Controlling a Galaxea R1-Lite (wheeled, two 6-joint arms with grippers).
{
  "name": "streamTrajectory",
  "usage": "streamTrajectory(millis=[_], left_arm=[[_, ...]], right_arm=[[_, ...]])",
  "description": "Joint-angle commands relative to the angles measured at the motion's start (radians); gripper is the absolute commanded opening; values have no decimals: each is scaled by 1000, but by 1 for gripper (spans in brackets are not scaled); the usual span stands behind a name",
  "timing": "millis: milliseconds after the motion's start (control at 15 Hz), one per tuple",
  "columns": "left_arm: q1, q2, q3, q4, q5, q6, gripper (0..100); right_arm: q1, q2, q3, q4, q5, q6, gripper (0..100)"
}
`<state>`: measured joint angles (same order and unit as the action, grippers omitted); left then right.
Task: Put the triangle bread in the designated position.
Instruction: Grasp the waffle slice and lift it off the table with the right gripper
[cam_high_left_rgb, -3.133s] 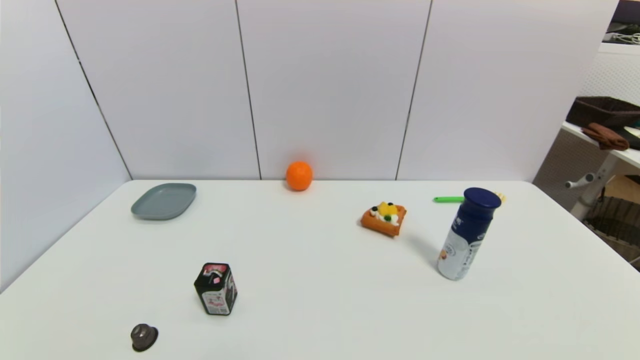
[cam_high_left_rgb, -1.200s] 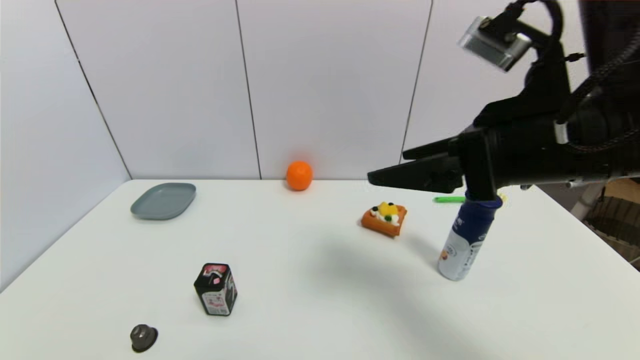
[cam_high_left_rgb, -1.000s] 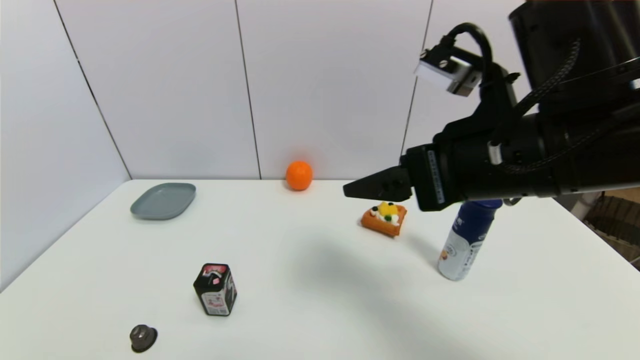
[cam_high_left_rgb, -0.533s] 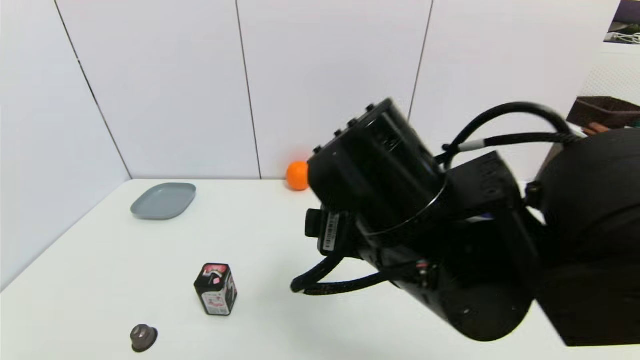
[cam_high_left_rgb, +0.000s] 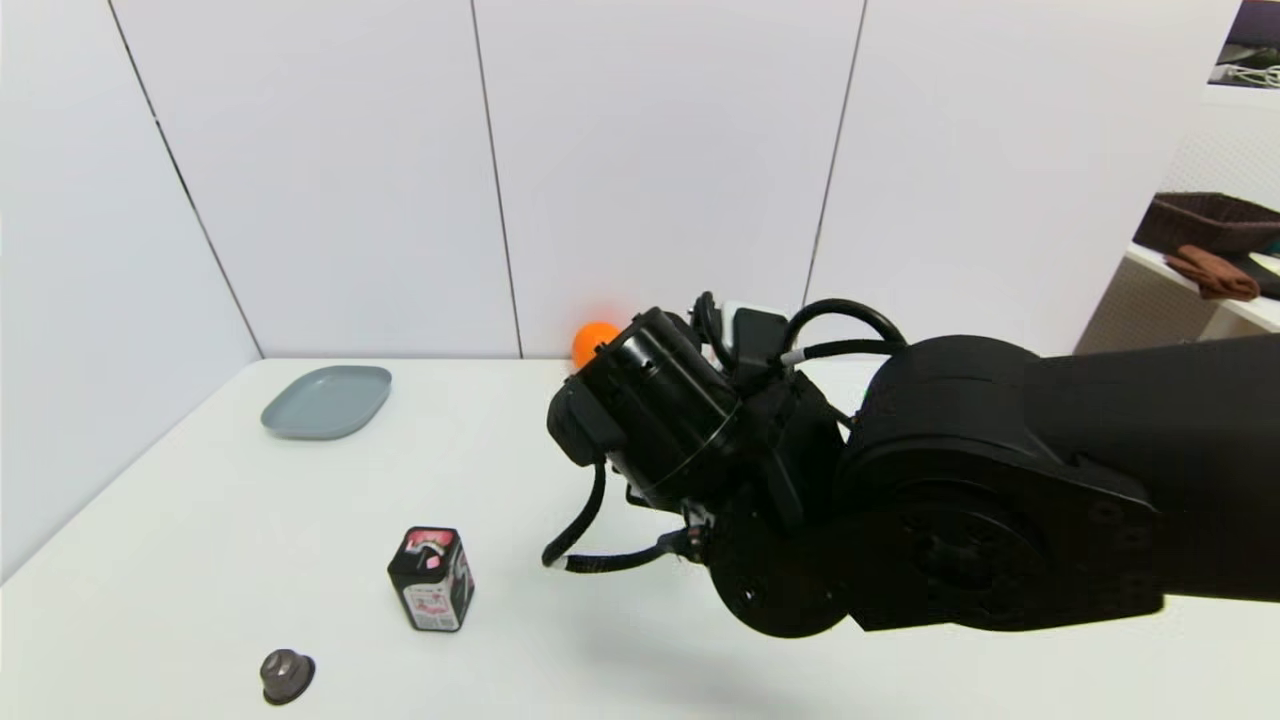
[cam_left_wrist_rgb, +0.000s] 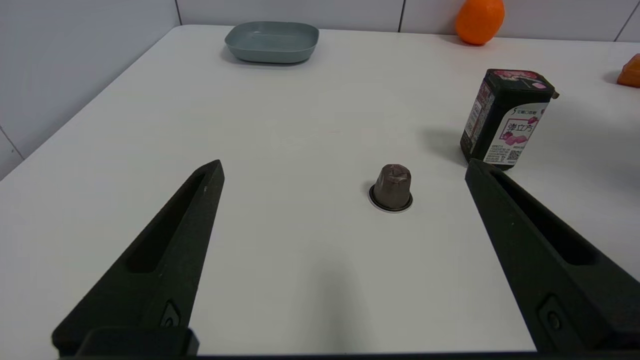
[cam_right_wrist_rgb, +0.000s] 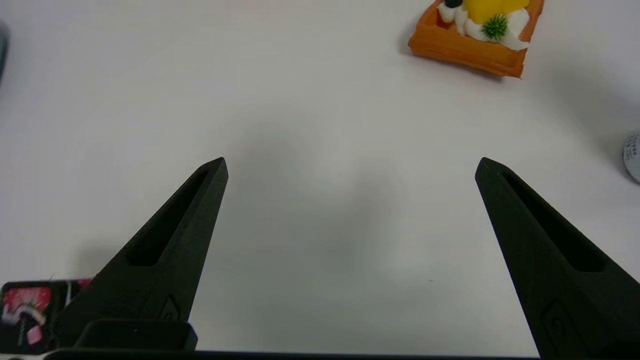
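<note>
Toward the upper right of the right wrist view, the triangle bread (cam_right_wrist_rgb: 475, 37) is seen lying on the white worktop (cam_right_wrist_rgb: 320, 150), beyond the empty, widely spread right claw (cam_right_wrist_rgb: 350, 162).

**Bystanders on the white surface**

A grey-blue plate (cam_high_left_rgb: 327, 401) sits at the far left of the surface (cam_high_left_rgb: 200, 520), near the wall panels. A round orange fruit (cam_high_left_rgb: 590, 340) rests against the back wall, partly hidden in the head view. Nearer the front stands a small black tin (cam_high_left_rgb: 431, 578) with a pink-and-white label (printed characters and a code show on its side). Just beyond it toward the front edge lies a little brown capsule (cam_high_left_rgb: 287, 674), apart from the tin, resting on its wide rim.
</note>
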<state>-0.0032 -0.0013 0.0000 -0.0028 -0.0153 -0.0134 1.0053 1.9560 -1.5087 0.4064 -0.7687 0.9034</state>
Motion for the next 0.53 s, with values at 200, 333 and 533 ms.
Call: streamTrajectory(millis=[200,333,533], left_arm=[[0,1,0,0,0,0,100],[0,1,0,0,0,0,100],[0,1,0,0,0,0,100]], right_arm=[[-82,43,-2,5,-3,-4,100],[-106,58,-11,0,-3,-32,100],[-134,98,-71,-1,-3,-47,100]])
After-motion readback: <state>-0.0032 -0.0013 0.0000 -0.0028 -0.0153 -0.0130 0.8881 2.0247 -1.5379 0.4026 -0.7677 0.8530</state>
